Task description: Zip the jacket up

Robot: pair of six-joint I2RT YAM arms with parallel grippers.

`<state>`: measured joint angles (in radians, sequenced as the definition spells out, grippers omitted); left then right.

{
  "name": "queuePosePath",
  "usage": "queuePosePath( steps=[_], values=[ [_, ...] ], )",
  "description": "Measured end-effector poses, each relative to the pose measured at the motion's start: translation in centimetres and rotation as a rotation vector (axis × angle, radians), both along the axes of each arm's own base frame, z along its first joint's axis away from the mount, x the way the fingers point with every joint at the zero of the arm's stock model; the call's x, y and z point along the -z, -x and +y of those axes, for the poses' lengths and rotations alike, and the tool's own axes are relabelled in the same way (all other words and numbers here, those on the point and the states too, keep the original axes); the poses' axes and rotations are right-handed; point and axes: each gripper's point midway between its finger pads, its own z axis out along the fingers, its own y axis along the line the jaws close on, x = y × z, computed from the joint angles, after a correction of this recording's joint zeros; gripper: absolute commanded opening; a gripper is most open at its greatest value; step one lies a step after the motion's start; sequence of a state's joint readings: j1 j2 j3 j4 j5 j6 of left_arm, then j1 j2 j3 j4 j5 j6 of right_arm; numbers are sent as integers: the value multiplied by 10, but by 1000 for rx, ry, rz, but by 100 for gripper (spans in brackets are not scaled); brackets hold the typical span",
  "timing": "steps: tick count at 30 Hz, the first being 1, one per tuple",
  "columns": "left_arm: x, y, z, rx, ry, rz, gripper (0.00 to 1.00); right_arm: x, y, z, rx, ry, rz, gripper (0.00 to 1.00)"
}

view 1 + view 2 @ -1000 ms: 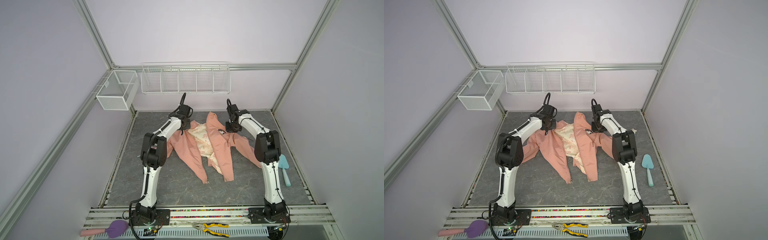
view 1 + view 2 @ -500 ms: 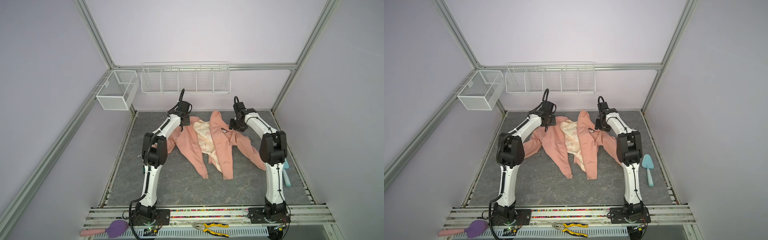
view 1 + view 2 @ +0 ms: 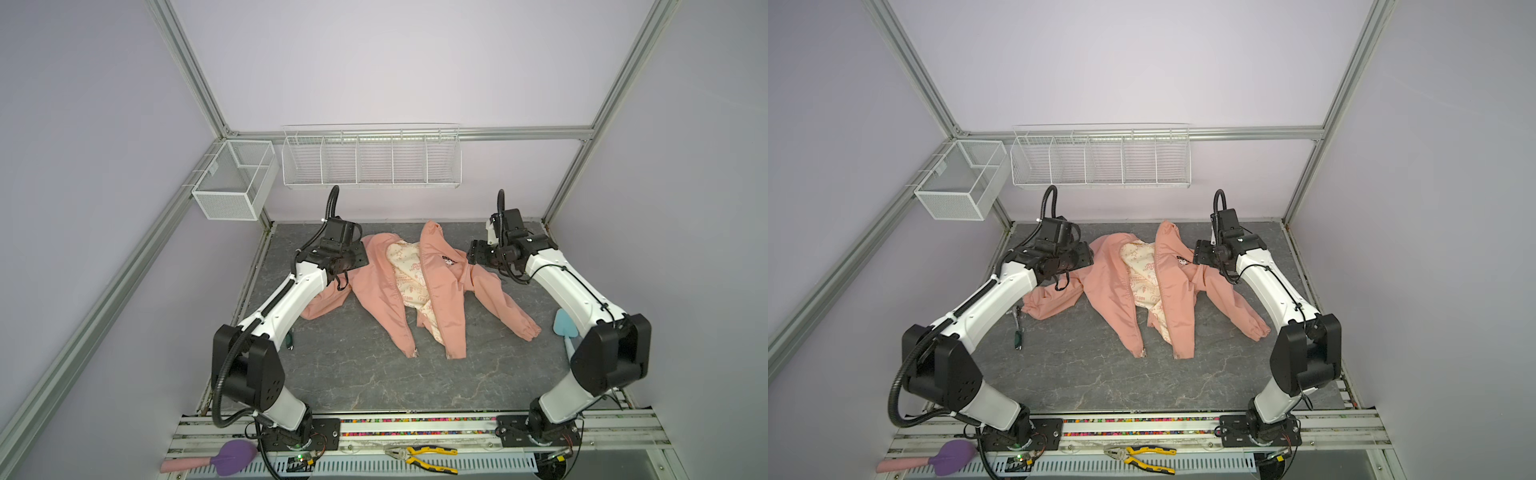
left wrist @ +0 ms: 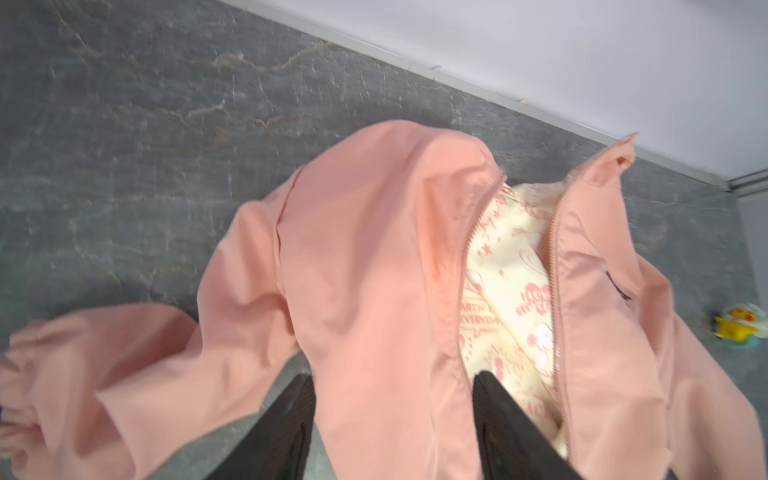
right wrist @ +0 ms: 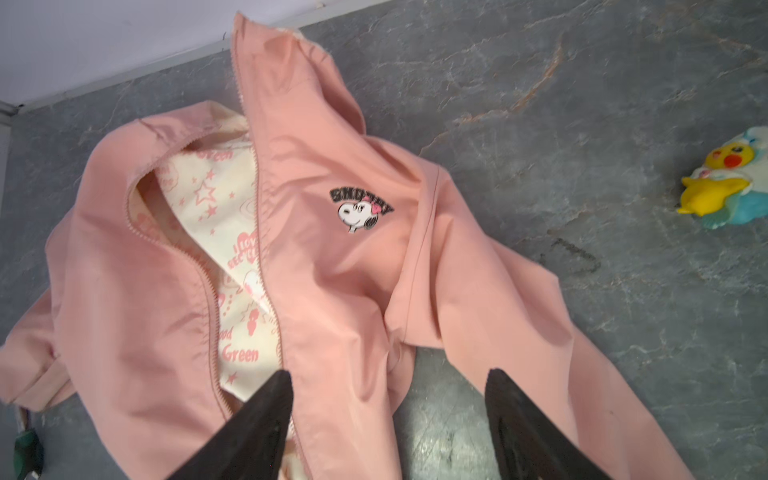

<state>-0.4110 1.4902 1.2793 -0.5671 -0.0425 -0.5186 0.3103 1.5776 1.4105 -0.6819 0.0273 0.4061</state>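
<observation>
The salmon-pink jacket point(image 3: 440, 291) point(image 3: 1177, 299) lies front up on the grey table, unzipped. Its two front panels are spread apart, showing the cream patterned lining point(image 5: 216, 216). A small cartoon chest patch point(image 5: 359, 210) sits on one panel. My left gripper point(image 3: 360, 254) point(image 4: 392, 376) is open above the shoulder on its own side, with fabric below the fingers and nothing pinched. My right gripper point(image 3: 471, 253) point(image 5: 390, 372) is also open, over the other panel near the sleeve seam, and holds nothing. Both zipper edges point(image 4: 555, 266) run loose down to the hem point(image 3: 432, 355).
A yellow and blue toy point(image 5: 723, 183) lies on the table beyond the right sleeve. Near the right arm is a light-blue scoop point(image 3: 565, 332), and a green-handled tool point(image 3: 1018, 332) lies by the left arm. Wire baskets point(image 3: 370, 158) hang on the back wall. Pliers point(image 3: 424, 455) rest on the front rail.
Both grippers have gone from shut to open, letting go of the jacket's shoulders, and have drawn outward and back. The jacket has settled flatter, with its panels still spread apart.
</observation>
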Motion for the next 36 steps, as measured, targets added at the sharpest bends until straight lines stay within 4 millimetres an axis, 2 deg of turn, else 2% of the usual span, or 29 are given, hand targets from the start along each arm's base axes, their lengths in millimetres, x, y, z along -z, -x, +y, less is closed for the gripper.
queuePosePath(
  steps=[2,5,7,10,12,14,17,20,22,25,32,36],
  values=[
    [4,26,-7,29,41,18,66,4,21,13,-39,-7,7,71],
    [23,71,-23,80,121,73,67,16,55,34,-103,-25,31,69],
    [44,103,-34,105,186,124,67,28,79,48,-142,-42,54,68],
    [88,152,-43,113,250,226,68,51,111,64,-184,-46,102,66],
    [113,178,-45,110,267,286,66,69,130,74,-208,-39,141,66],
    [128,196,-45,104,272,325,65,85,145,79,-218,-24,171,65],
    [122,204,-54,120,305,312,62,112,167,76,-209,16,224,64],
    [107,205,-73,168,356,267,60,134,185,62,-169,53,271,60],
    [104,206,-86,202,373,258,60,141,193,49,-131,68,279,60],
    [105,206,-110,254,386,268,60,134,201,34,-84,55,246,60],
    [107,200,-183,396,434,305,51,106,209,7,-6,30,161,60],
    [108,201,-216,461,454,309,48,93,215,-10,36,25,128,64]
  ],
)
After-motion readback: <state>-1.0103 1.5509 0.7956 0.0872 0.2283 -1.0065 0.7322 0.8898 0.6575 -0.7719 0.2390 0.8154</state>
